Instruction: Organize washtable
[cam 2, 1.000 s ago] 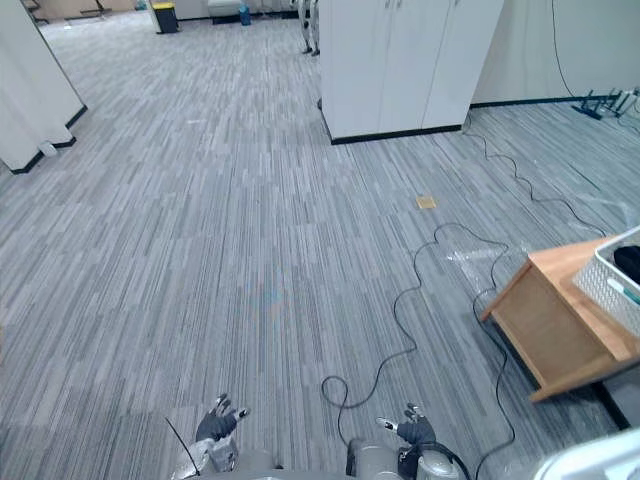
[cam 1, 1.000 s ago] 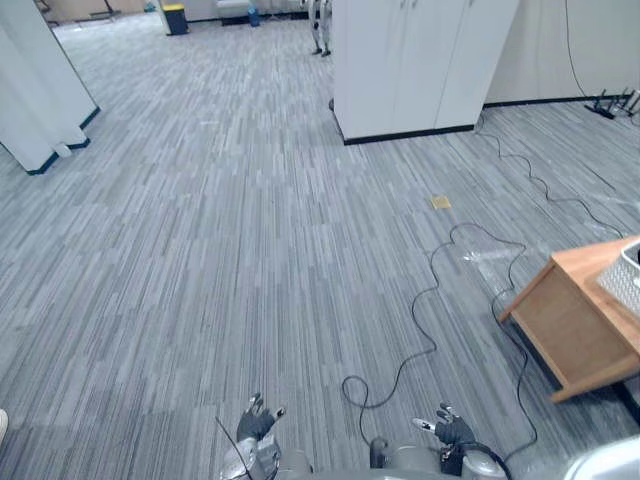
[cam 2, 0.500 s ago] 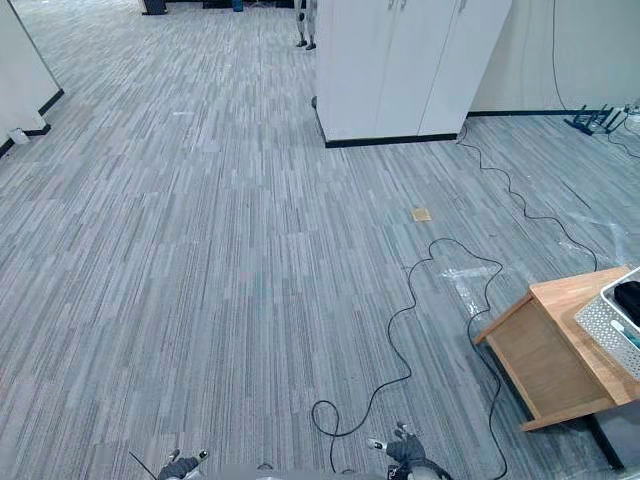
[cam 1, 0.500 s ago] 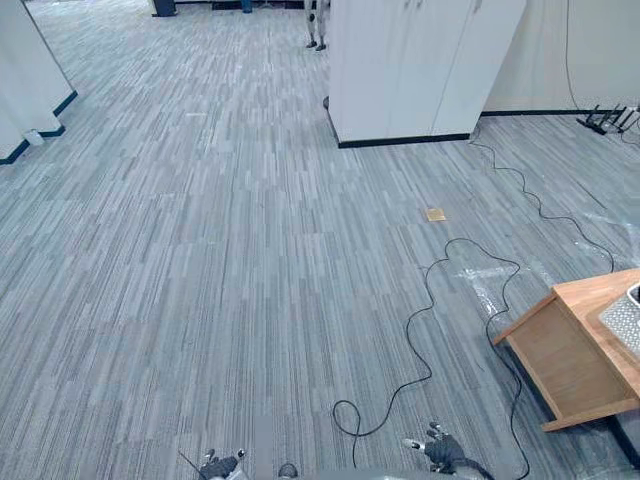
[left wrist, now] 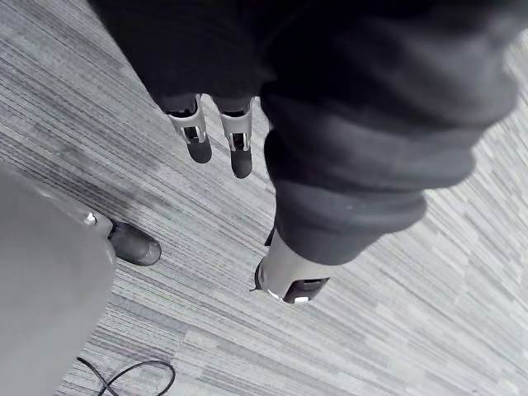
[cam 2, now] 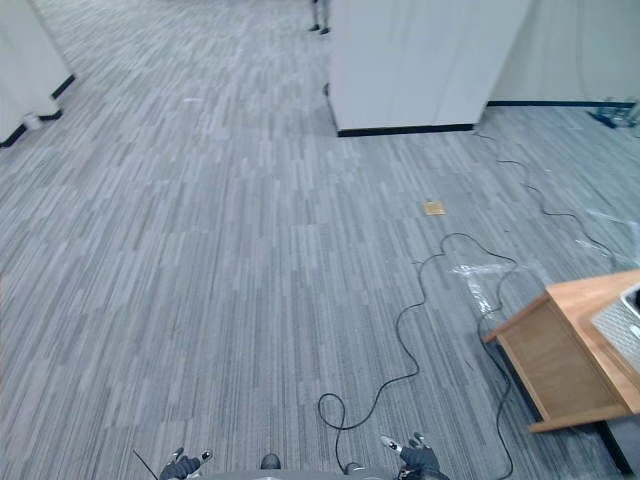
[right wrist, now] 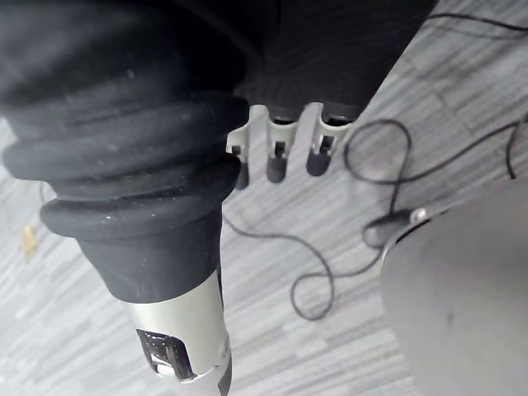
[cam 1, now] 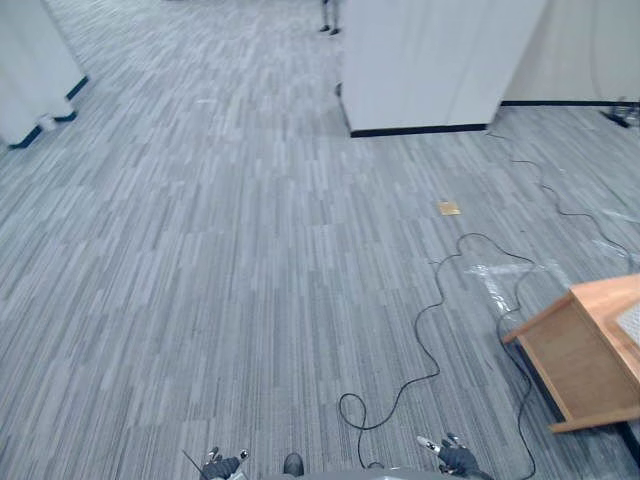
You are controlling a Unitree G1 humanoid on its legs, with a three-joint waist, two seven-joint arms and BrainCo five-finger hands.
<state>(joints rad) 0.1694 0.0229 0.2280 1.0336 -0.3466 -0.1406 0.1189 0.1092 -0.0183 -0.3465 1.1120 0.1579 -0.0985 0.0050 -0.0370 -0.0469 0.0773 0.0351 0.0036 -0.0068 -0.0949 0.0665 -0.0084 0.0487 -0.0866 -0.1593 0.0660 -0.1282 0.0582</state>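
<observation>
A wooden table (cam 1: 588, 352) stands on the grey carpet at the far right, with the corner of a white mesh basket (cam 2: 626, 326) on its top. My left hand (cam 1: 222, 466) and right hand (cam 1: 456, 459) hang low at the bottom edge, far from the table. In the left wrist view the left hand's fingers (left wrist: 219, 142) are straight over bare carpet and hold nothing. In the right wrist view the right hand's fingers (right wrist: 285, 153) are also straight and empty.
A tall white cabinet (cam 1: 440, 60) stands at the back, right of centre. A white partition (cam 1: 30, 75) stands at the far left. A small tan plate (cam 1: 449, 208) lies on the carpet in front of the cabinet. Wide open carpet (cam 1: 220, 260) lies ahead.
The whole picture has shifted, so the camera has moved; the table now sits further right in view. Both hands stay low, open and empty.
</observation>
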